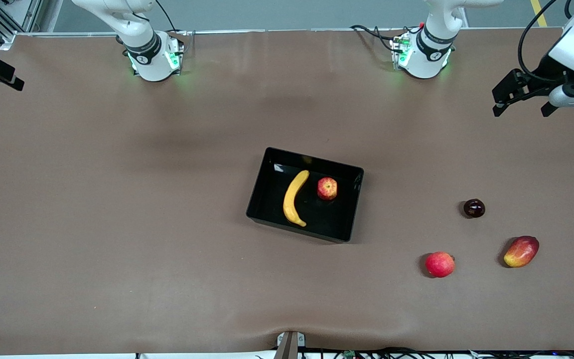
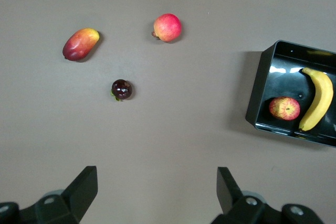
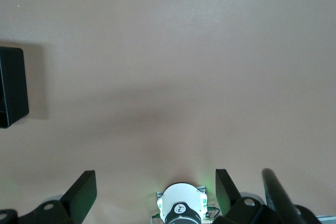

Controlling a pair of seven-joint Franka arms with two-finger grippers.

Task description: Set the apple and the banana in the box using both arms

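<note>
My right pincer (image 3: 156, 195) hangs high over the desk (image 1: 117, 224) at the right arm's end, its fingers (image 3: 84, 187) spread wide with nothing between them; in the front view only a dark edge of it shows at the frame's border. Its wrist view looks down on my right arm's base (image 1: 153, 59) and one corner of the box (image 3: 11, 85).

Near the middle of the desk sits the box (image 1: 352, 209), a shallow black tray. The banana (image 1: 294, 198) lies flat inside it, toward the right arm's end, and the apple (image 1: 327, 188) rests just beside it, toward the left arm's end, apart from the banana.

Well apart from the box, toward the left arm's end, three fruits lie on the bare desk: a pinkish-red round fruit (image 1: 439, 264) nearest the front camera, a small dark purple fruit (image 1: 474, 208) farther from it, and a red-yellow mango (image 1: 521, 251) beside them.

My left pincer (image 1: 521, 102) hangs over the desk's left arm's end, fingers (image 2: 84, 184) apart and empty.
</note>
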